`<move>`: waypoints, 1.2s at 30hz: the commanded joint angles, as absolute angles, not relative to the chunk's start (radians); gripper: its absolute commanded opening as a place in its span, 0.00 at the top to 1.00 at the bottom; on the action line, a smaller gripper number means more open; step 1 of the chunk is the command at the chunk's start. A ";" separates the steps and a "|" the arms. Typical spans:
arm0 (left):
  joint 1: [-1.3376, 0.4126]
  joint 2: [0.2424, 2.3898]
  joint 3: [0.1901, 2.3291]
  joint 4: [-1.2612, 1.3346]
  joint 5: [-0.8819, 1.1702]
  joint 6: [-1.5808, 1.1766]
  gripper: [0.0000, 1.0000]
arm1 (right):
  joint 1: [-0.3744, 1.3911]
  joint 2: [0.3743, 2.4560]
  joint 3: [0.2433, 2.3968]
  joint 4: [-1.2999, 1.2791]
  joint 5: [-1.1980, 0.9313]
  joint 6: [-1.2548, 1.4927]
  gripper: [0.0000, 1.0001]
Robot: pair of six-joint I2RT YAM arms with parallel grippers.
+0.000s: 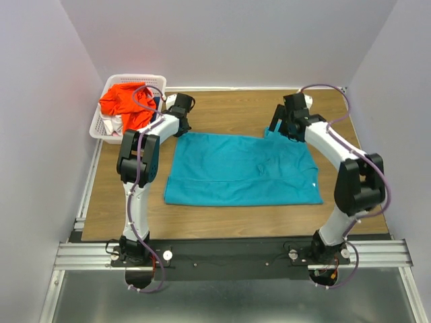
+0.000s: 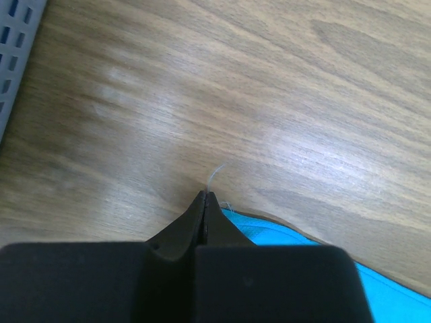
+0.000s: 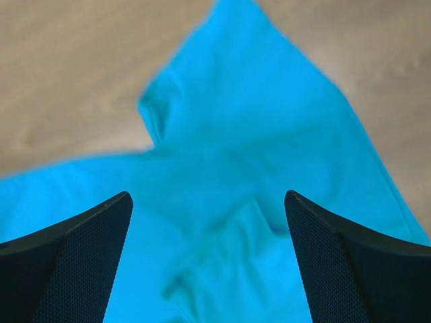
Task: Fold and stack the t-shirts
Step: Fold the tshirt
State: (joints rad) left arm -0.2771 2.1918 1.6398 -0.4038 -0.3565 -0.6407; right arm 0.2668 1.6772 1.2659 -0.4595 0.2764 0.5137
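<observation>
I see a wood-grain bench top [image 1: 229, 111] boxed in by plain pale walls: a back wall [image 1: 229, 40] behind the far edge and a side wall [image 1: 40, 134] along each side edge. A slotted aluminium rail [image 1: 229, 254] runs along the near edge, with grey floor [image 1: 229, 303] beyond it. The light is soft and even.

The large teal-blue cloth t-shirt [image 1: 242, 169] is one plain, even colour, showing brighter cyan under the right wrist camera; the bright orange-red cloth shirt [image 1: 126, 102] is plain too; the white plastic lattice basket [image 1: 101, 126] has a regular grid of small holes; the wooden table [image 1: 222, 108] is mid-brown with darker streaked grain; the left arm [image 1: 138, 195] and right arm [image 1: 337, 151] are white with black joints and dusky purple cables [image 1: 323, 87]; the right gripper [image 3: 209, 202] has black fingers [image 3: 81, 262] with a fine mesh texture; the left gripper [image 2: 204, 202] is plain matte black; the walls [image 1: 236, 40] are pale lilac-grey.
</observation>
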 commanded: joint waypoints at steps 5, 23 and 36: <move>-0.291 2.131 1.594 -0.410 -0.316 -0.617 1.00 | 0.213 2.077 1.704 -0.459 0.402 0.506 0.00; -0.291 2.111 1.582 -0.408 -0.345 -0.614 1.00 | 0.186 2.412 1.942 -0.457 0.520 0.376 0.10; -0.291 2.085 1.571 -0.416 -0.350 -0.629 1.00 | 0.186 2.307 1.822 -0.456 0.538 0.407 0.91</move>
State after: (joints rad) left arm -0.2882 2.1384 1.5806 -0.4007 -0.3370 -0.6247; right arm 0.1886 2.3444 1.8484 -0.4149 0.5064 0.4015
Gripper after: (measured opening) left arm 0.003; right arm 0.223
